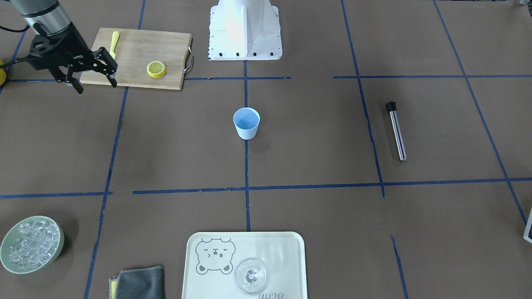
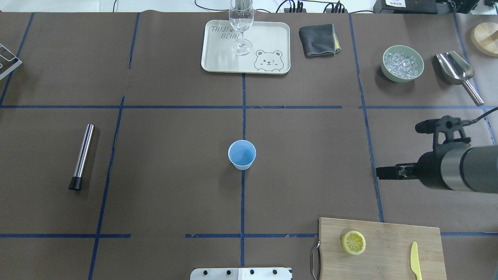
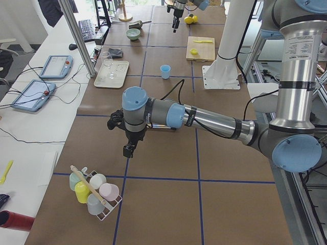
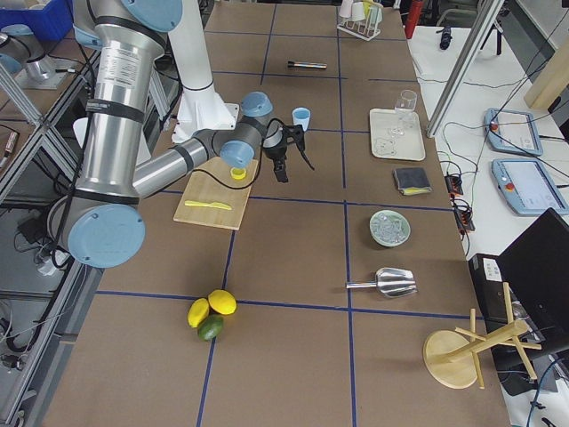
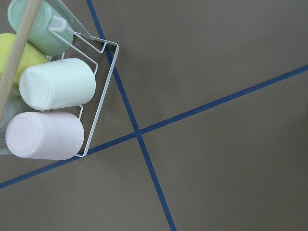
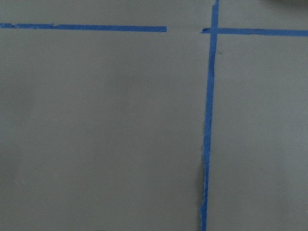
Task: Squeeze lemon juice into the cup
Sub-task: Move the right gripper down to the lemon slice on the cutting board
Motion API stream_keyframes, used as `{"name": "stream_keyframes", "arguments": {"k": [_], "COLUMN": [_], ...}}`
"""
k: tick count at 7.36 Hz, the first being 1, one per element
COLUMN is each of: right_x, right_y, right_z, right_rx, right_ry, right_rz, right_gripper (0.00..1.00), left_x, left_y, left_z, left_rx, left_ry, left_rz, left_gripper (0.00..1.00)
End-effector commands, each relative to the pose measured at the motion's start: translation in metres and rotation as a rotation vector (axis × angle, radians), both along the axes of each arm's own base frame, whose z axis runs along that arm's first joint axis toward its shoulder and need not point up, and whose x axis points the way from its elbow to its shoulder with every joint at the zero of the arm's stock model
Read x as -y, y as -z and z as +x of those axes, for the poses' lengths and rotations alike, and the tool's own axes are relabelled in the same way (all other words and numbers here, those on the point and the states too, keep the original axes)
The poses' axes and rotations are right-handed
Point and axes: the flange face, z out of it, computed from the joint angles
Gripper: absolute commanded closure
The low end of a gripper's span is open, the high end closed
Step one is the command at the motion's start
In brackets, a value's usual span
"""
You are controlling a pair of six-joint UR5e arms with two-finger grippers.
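The lemon (image 1: 156, 69) is a round yellow slice piece lying on the wooden cutting board (image 1: 133, 45); it also shows in the overhead view (image 2: 353, 242). The light-blue cup (image 1: 246, 123) stands upright and empty at the table's middle (image 2: 242, 154). My right gripper (image 1: 95, 85) is open and empty. It hovers beside the board's outer end, apart from the lemon, and shows in the overhead view (image 2: 397, 149). My left gripper (image 3: 130, 148) shows only in the exterior left view, above bare table near a cup rack; I cannot tell whether it is open or shut.
A yellow knife (image 1: 114, 42) lies on the board. A steel muddler (image 1: 397, 131), a tray (image 1: 291, 249) with a clear glass (image 1: 251, 275), a green bowl of ice (image 1: 31, 249), a grey cloth (image 1: 139, 284), a scoop (image 2: 457, 72) and a cup rack (image 5: 57, 96) surround the middle.
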Motion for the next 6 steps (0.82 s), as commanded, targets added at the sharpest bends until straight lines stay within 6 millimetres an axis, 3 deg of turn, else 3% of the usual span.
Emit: {"name": "stream_keyframes", "arguments": {"k": [1,3,6], "right_x": [-0.068,-0.109,-0.126], "right_y": [0.002,0.017,-0.002], "right_z": [-0.064,-0.108,-0.132], "right_rx": [-0.032,-0.056,-0.118], "right_ry": [-0.019,-0.031,-0.048], "right_rz": [0.002,0.03,0.017], "right_gripper": [0.0,0.0,0.0], "left_x": [0.0,0.0,-0.001], "left_y": [0.001,0.001,0.0], "left_z": [0.0,0.0,0.0], "left_rx": [0.0,0.0,0.001], "left_ry": [0.0,0.0,0.001], "left_rz": [0.003,0.003,0.002], "left_gripper": [0.0,0.0,0.0]}}
